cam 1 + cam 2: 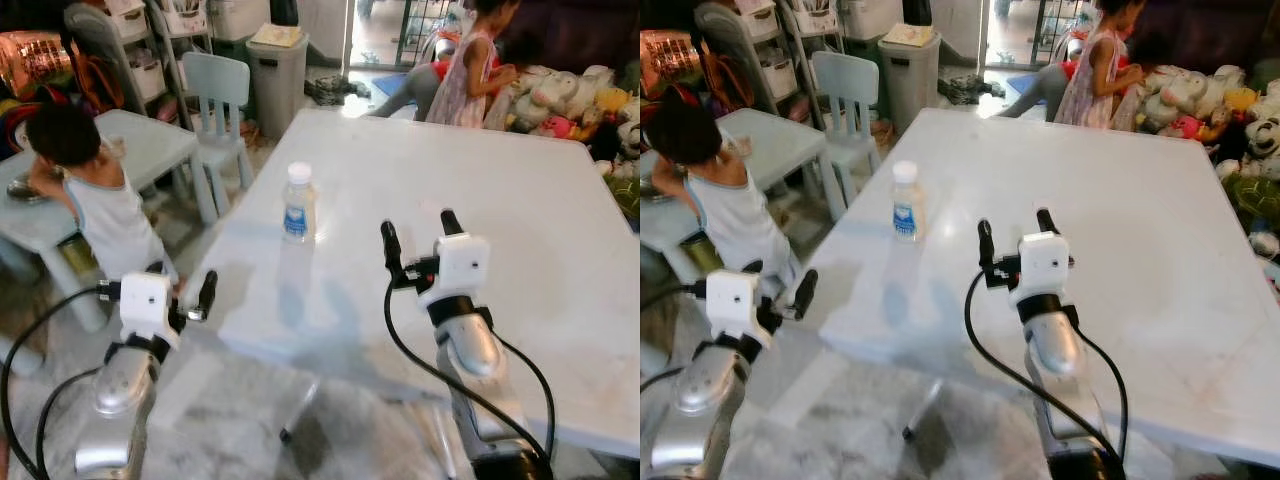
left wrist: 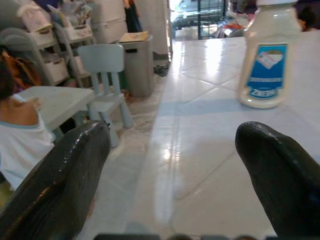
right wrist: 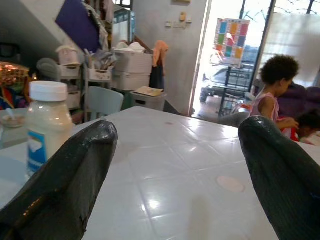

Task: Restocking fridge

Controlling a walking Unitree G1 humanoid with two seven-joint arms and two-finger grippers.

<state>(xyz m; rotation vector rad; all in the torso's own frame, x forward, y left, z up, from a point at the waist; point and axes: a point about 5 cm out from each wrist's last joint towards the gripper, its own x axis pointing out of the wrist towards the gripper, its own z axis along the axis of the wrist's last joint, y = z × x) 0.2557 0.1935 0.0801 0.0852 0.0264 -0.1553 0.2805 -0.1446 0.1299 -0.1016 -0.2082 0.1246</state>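
- Bottle [image 1: 298, 203] stands upright near the tabletop's left edge; right gripper [image 1: 420, 232] open over the table [image 1: 520, 230], left gripper [image 1: 195, 296] open off that edge.
- Risk: a clumsy reach could knock it over the edge.

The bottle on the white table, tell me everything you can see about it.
The bottle is small and looks like translucent plastic holding a whitish content, with a white screw cap and a blue and white label around its lower body. The label's small print is too blurred to read. It stands upright with its cap on, near the left side of the white table, resting on the tabletop alone. Nothing else touches it; the left gripper and right gripper are both apart from it, open.
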